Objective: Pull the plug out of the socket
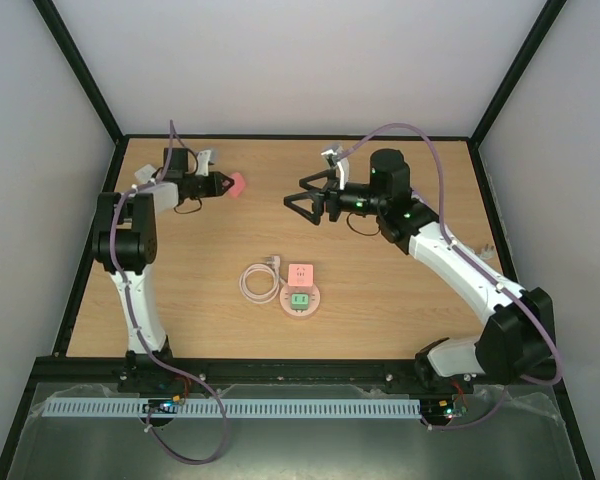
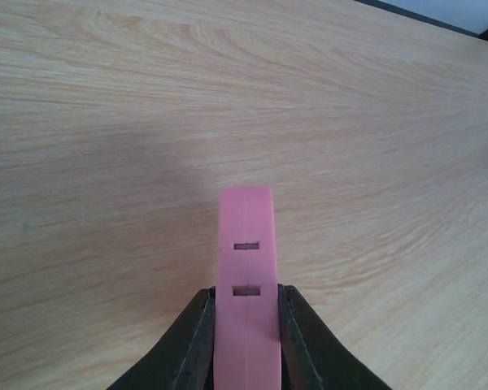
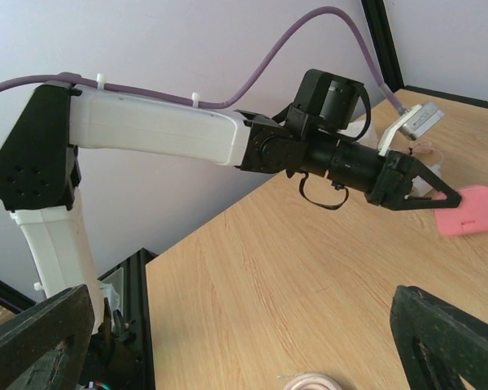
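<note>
Between the jaws of the left gripper (image 2: pixel 246 297), the pink plug (image 2: pixel 246 219)

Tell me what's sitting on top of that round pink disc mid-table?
A small green block sits at the centre of the disc. A pink square block rests at its far edge; how much overlaps is unclear. The disc surface beneath both is covered.
</note>
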Controlling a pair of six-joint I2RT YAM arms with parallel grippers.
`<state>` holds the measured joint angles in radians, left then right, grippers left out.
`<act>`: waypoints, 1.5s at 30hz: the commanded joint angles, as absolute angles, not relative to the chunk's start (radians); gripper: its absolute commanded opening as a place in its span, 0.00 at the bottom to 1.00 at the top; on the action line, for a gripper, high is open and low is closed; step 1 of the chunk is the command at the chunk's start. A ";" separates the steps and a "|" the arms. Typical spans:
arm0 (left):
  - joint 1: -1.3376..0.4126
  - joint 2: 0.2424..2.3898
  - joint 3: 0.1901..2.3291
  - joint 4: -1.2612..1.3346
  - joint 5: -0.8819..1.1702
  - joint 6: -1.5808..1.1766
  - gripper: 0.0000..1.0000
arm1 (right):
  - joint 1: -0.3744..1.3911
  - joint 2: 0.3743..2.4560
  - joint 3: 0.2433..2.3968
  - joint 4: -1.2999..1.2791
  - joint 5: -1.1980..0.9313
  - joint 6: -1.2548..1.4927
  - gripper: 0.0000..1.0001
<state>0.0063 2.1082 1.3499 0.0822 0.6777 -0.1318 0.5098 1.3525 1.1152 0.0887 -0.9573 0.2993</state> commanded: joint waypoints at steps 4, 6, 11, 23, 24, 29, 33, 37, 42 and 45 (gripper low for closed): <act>0.017 2.199 1.457 0.033 0.664 -0.162 0.27 | 0.508 1.350 1.110 0.118 -0.949 0.289 0.98; 0.017 2.200 1.460 0.025 0.652 -0.160 0.38 | 0.507 1.343 1.108 0.102 -0.942 0.268 0.98; 0.017 2.176 1.463 -0.008 0.627 -0.136 0.56 | 0.508 1.323 1.098 0.064 -0.922 0.210 0.98; 0.017 1.965 1.403 -0.131 0.563 0.005 0.94 | 0.508 1.315 1.052 -0.139 -0.832 -0.078 0.98; 0.017 1.944 1.392 -0.139 0.558 0.016 0.99 | 0.508 1.319 1.051 -0.162 -0.826 -0.110 0.98; 0.017 1.833 1.310 -0.161 0.491 0.052 0.99 | 0.508 1.356 1.060 -0.264 -0.777 -0.238 0.98; 0.018 1.739 1.238 -0.162 0.457 0.076 0.99 | 0.515 1.398 1.074 -0.337 -0.780 -0.292 0.98; 0.020 1.630 1.157 -0.137 0.455 0.077 1.00 | 0.562 1.439 1.073 -0.400 -0.731 -0.349 0.98; 0.020 1.520 1.099 -0.128 0.468 0.073 0.99 | 0.633 1.482 1.077 -0.448 -0.661 -0.436 0.98; 0.021 1.450 1.049 -0.099 0.503 0.082 1.00 | 0.652 1.515 1.098 -0.488 -0.652 -0.481 0.98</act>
